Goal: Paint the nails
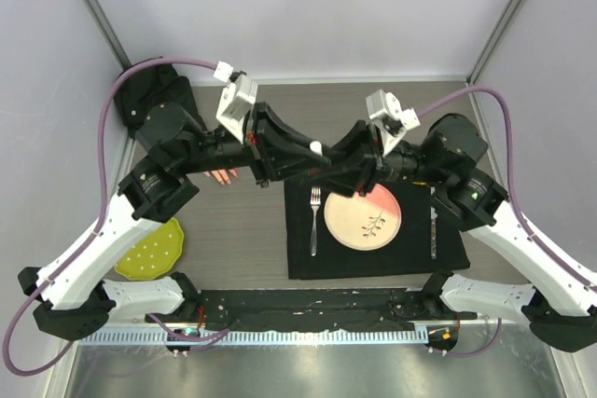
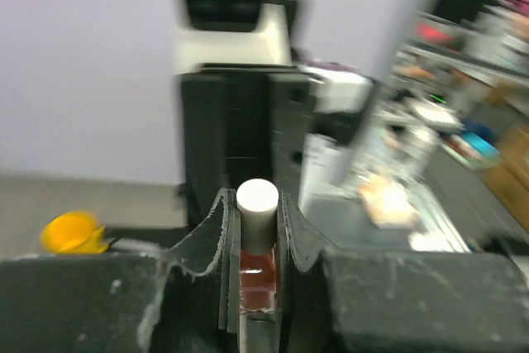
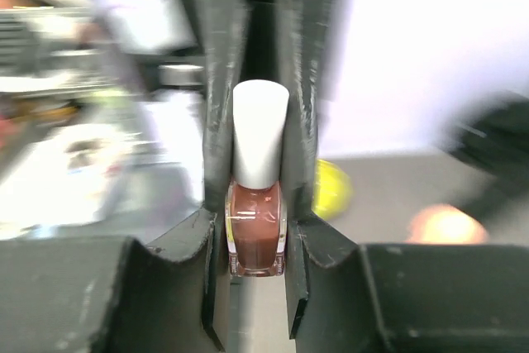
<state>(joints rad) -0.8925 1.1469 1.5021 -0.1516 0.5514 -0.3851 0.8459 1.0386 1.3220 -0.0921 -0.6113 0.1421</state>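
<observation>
A small polish bottle with red-brown polish and a white cap [image 1: 317, 148] is held in the air between both arms, above the far edge of the black placemat. My left gripper [image 1: 308, 156] is shut on it; in the left wrist view [image 2: 257, 204] my fingers [image 2: 211, 229] flank the bottle [image 2: 257, 274]. My right gripper [image 1: 332, 159] is shut on the glass body [image 3: 256, 237]. In the right wrist view the left gripper's fingers [image 3: 216, 121] pinch the cap [image 3: 259, 134]. The pale pink mannequin hand [image 1: 222, 175] lies under my left arm. Its nails are too small to make out.
A black placemat [image 1: 373, 263] holds a pink-and-cream plate [image 1: 366, 216], a fork [image 1: 314, 219] and a knife [image 1: 434, 230]. A yellow-green dotted plate [image 1: 151, 251] lies at the near left. The hand's black sleeve [image 1: 154, 90] sits in the far left corner.
</observation>
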